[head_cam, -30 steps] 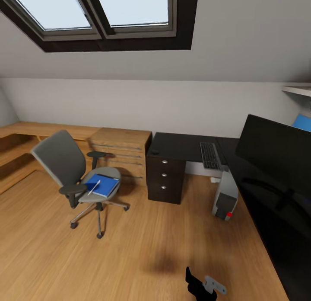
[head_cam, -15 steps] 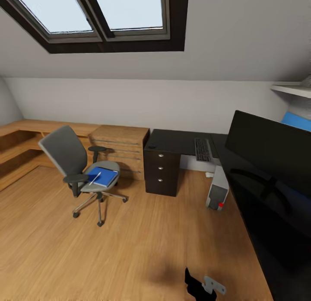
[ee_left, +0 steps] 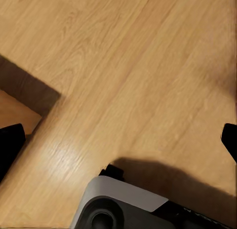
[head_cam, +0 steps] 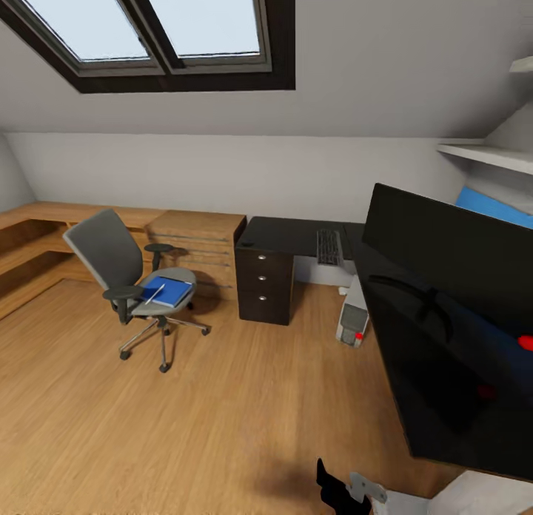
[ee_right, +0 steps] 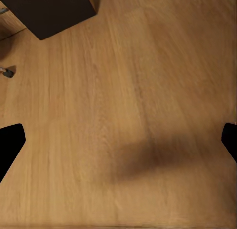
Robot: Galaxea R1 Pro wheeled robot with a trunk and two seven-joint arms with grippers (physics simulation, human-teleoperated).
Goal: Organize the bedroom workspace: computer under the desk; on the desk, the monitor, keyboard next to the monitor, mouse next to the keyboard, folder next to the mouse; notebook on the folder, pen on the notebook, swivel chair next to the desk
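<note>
The folder (head_cam: pixel 167 291) lies flat on the swivel chair (head_cam: pixel 132 282), ahead and to the robot's left, well apart from both arms. The left pincer (ee_left: pixel 118 140) and right pincer (ee_right: pixel 118 140) hang spread over bare floor, holding nothing; the left is nearer.

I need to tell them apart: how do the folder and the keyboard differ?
The folder is bright blue; the keyboard is dark with grey frame. The folder lies on the chair seat with a pen on it; the keyboard lies on the desk, nothing on it. Both are flat and rectangular.
</note>
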